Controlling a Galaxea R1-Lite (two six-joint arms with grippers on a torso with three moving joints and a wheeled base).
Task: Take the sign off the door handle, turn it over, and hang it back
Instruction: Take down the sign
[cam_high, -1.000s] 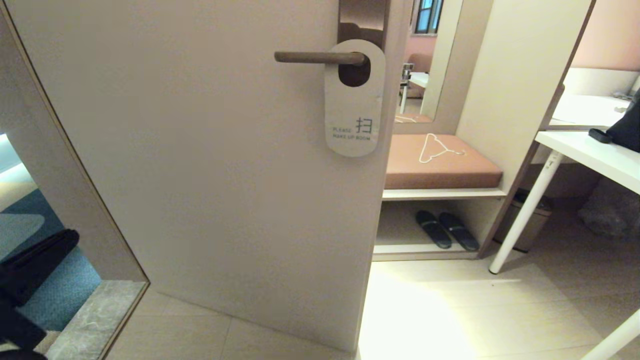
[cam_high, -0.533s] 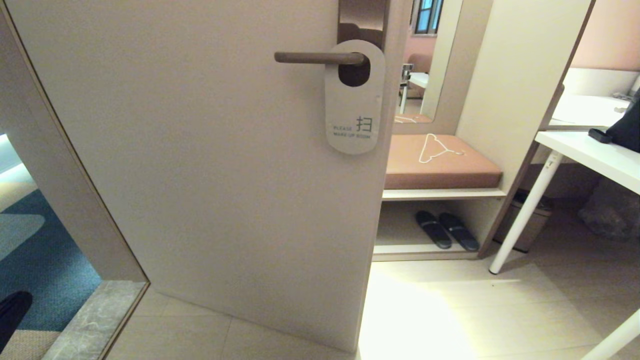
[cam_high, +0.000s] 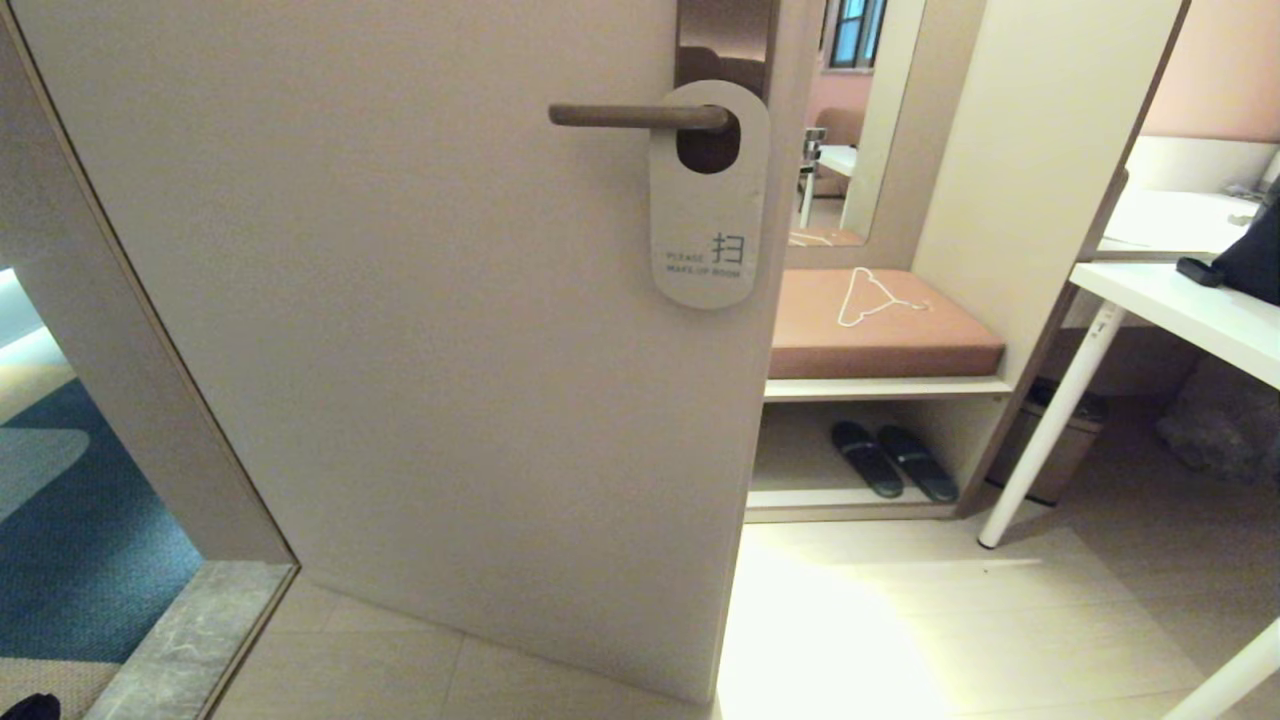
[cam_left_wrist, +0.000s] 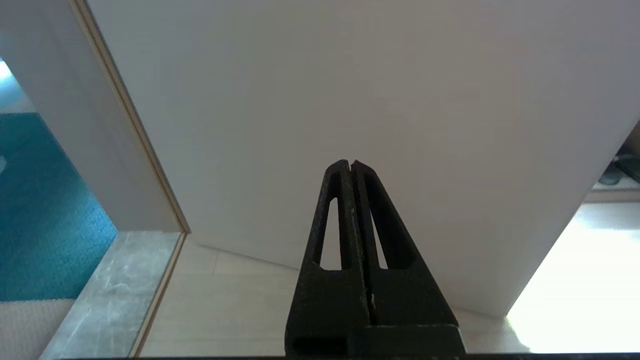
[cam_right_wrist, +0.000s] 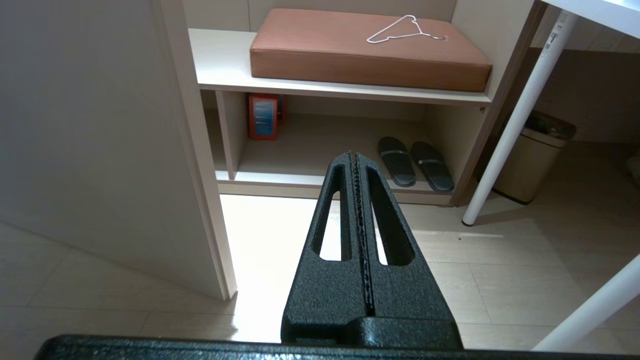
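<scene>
We see the sign (cam_high: 709, 200) hanging on the door handle (cam_high: 640, 116), white side out, well above our left gripper (cam_left_wrist: 351, 164), which is pressed shut, empty, low before the door (cam_left_wrist: 350, 90). Our right gripper (cam_right_wrist: 354, 155) is shut too, parked low, facing slippers (cam_right_wrist: 415, 164) under the cushioned bench (cam_right_wrist: 370, 55).

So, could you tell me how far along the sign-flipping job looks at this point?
It looks finished: the sign hangs on the door handle with its white "make up room" side out. Nothing is in hand; the left gripper and right gripper are shut, empty and low. Nothing visible seems left.
</scene>
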